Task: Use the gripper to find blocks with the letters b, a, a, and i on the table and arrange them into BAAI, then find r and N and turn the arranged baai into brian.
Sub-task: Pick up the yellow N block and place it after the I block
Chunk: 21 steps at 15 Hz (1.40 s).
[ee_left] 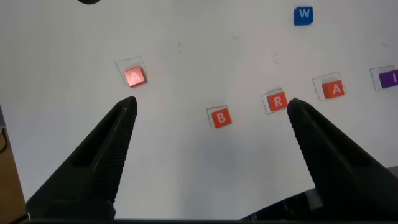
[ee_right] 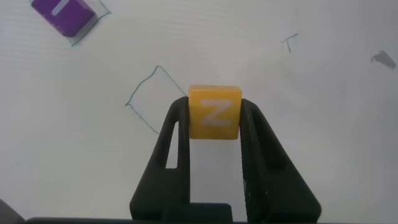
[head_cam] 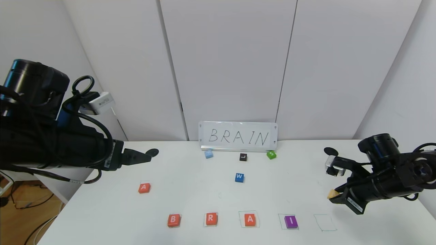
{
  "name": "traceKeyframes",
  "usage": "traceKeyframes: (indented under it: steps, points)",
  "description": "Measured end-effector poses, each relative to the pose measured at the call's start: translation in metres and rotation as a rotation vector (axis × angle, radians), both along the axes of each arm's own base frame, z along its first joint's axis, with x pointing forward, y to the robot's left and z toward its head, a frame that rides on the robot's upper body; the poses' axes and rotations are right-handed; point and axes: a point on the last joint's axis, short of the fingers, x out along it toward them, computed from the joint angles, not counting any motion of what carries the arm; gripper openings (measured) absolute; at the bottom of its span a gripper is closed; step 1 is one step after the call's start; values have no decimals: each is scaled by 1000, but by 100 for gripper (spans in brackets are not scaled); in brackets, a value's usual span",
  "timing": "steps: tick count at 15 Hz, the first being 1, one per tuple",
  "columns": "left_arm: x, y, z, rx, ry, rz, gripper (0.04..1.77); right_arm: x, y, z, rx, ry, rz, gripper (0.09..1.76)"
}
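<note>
White counter (head_cam: pixel 204 197) holds B, R, A, I in a row, with one drawn square (head_cam: pixel 325 223) empty. Your right hand (ee_right: pixel 214 121) grips the yellow N block (ee_right: pixel 214 112) above it; release tilted and it lands off-square. Left hand (ee_left: pixel 208 109) hangs open.

"BRAIN" sign (head_cam: pixel 238 136) — blocks (head_cam: pixel 211 219) (B, R, A, I)
</note>
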Motion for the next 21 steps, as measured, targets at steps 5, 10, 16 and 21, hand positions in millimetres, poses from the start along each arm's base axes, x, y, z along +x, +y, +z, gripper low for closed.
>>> traceKeyframes:
  steps: [5, 10, 16, 21]
  points:
    - [1, -4, -5, 11, 16, -7, 172, -19, -4, -7, -45, 10, 142, 53]
    - [-1, -7, -6, 21, 20, -22, 172, -25, -6, -16, -48, 19, 271, 53]
    - [7, -15, -18, 60, -33, -12, 172, -26, -19, -26, -89, 75, 486, 53]
    - [8, -17, -23, 59, -16, -26, 172, -16, -35, -22, -119, 101, 567, 53]
